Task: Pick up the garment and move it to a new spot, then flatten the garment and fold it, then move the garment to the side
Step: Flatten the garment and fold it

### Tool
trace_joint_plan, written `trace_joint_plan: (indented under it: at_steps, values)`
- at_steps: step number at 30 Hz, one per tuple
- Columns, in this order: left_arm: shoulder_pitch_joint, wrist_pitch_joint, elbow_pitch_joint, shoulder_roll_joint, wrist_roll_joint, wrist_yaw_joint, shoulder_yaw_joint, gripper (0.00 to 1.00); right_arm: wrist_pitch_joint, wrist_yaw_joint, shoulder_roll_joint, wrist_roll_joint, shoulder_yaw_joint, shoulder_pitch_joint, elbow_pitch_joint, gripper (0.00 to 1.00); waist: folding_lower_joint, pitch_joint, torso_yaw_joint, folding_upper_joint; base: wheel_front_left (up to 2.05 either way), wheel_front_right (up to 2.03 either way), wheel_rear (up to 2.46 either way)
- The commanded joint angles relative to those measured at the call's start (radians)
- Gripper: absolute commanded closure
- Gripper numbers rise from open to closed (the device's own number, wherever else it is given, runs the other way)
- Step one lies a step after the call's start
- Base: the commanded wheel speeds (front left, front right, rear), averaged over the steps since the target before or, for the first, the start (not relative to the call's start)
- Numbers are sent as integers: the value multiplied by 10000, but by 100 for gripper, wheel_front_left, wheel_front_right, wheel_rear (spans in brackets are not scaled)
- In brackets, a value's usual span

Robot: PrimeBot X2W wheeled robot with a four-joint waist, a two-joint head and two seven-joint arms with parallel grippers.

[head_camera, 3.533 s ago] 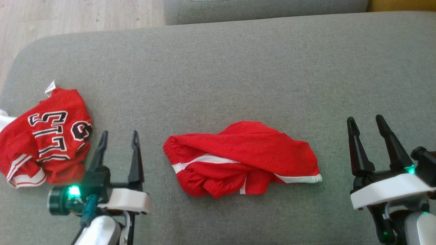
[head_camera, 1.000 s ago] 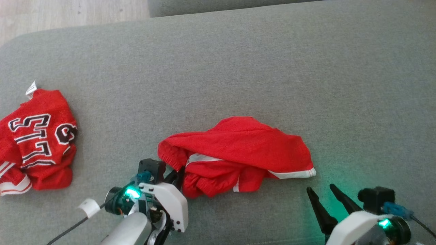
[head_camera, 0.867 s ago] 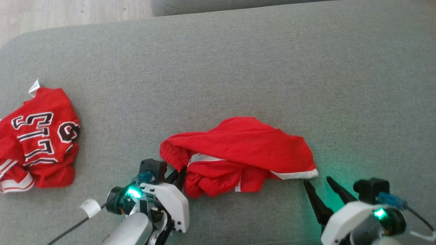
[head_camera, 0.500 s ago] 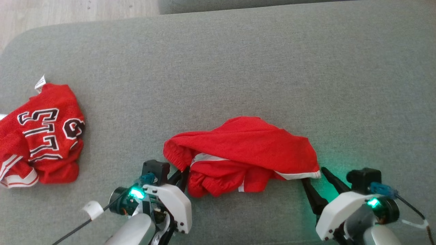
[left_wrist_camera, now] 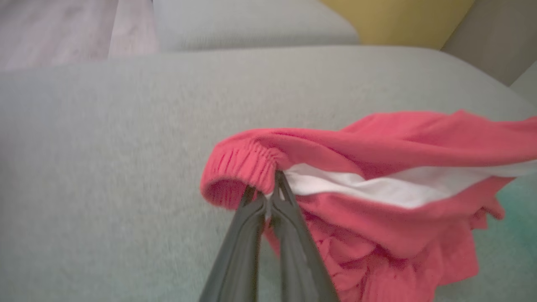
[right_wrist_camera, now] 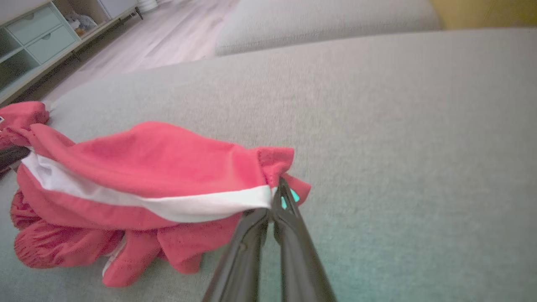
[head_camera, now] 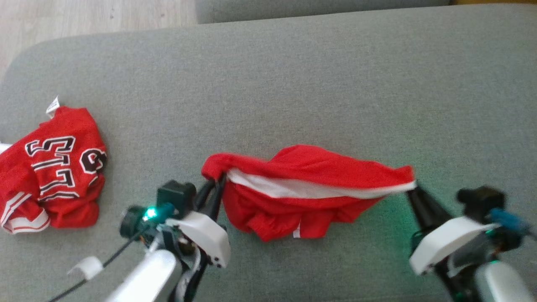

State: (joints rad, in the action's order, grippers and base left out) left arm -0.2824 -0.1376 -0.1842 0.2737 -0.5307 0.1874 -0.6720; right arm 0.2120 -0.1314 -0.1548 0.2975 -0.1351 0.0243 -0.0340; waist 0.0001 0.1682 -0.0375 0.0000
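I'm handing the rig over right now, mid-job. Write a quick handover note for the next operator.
Hands: the left hand is shut on the red shorts at the elastic waistband end. The right hand is shut on the opposite end, by the white stripe.
Things: the shorts are stretched between both hands with the top edge raised. The bunched lower part rests on the grey cushion. A red jersey lies crumpled at the robot's left.
Done: both grips taken.
Left: carry the shorts to a new spot, flatten, fold, move aside.

Red jersey [head_camera: 50,167] on grey couch [head_camera: 293,84]
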Motion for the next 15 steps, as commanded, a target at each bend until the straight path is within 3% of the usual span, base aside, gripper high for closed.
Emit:
trace_joint_plan:
  at_steps: [1, 9, 15]
  values:
    - [-544, 84, 686, 351, 172, 113, 500, 100, -5, 7, -296, -95, -14, -360, 607, 100, -1, -52, -8, 0, 0, 0, 0]
    - [-1545, -704, 4732, 1847, 1192, 584, 1131, 100, 586, 7, -1293, 44, 1286, -1284, 3109, 100, -1, -423, -23, 0, 0, 0, 0]
    - [-2493, -1362, 6472, 2443, 1822, 728, 1530, 100, 1466, 7, -1710, -140, 2335, -1940, 4639, 100, -1, -644, -31, 0, 0, 0, 0]
